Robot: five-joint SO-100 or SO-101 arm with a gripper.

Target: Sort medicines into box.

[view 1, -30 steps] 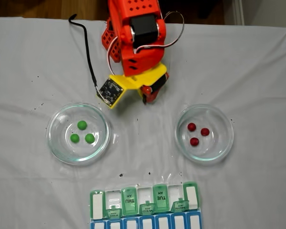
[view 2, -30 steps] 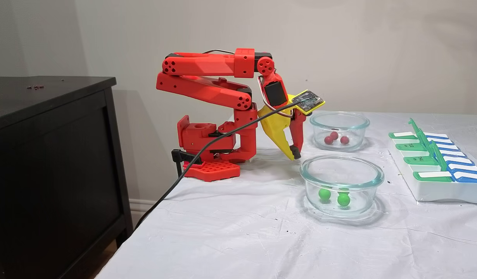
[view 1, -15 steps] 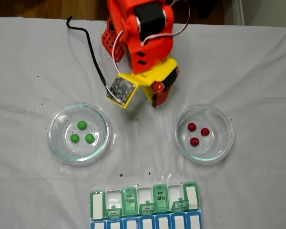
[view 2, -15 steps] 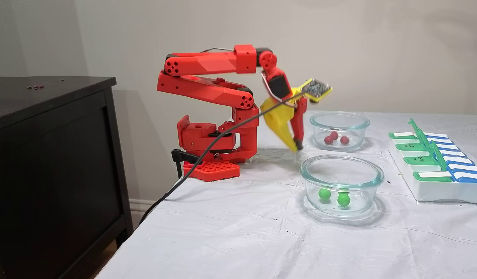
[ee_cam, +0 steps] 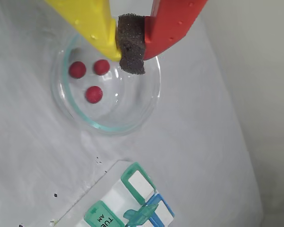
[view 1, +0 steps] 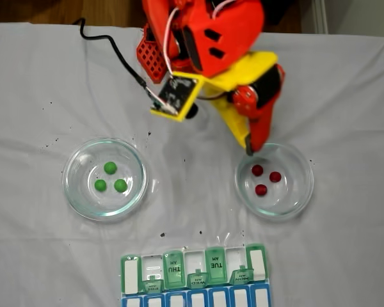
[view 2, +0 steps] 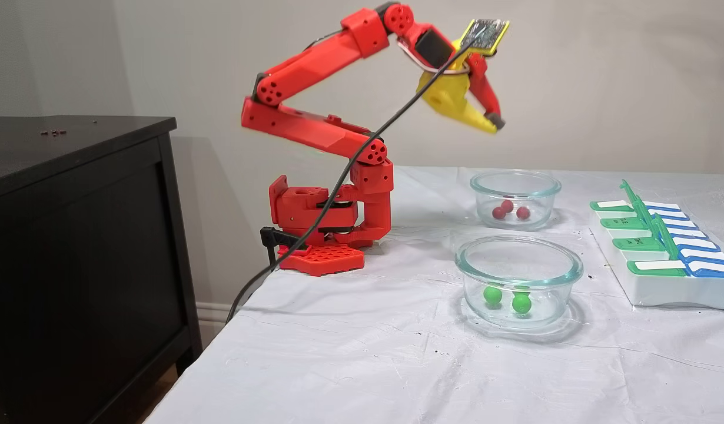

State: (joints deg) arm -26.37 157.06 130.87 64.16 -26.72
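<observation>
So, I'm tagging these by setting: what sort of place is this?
Probably a room at home: a table under a white cloth, a dark wooden cabinet beside it, a plain wall with baseboard.

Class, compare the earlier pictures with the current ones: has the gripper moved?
Yes. The gripper has risen high above the table and swung out toward the glass dish of red balls, jaws shut.

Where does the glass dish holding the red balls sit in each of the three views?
A fixed view, from above: glass dish at right of centre, gripper at its upper-left rim.
Wrist view: upper left, below the gripper.
A fixed view, from the side: right of centre, behind the green-ball dish.
Shared landmark: pill organizer.
</observation>
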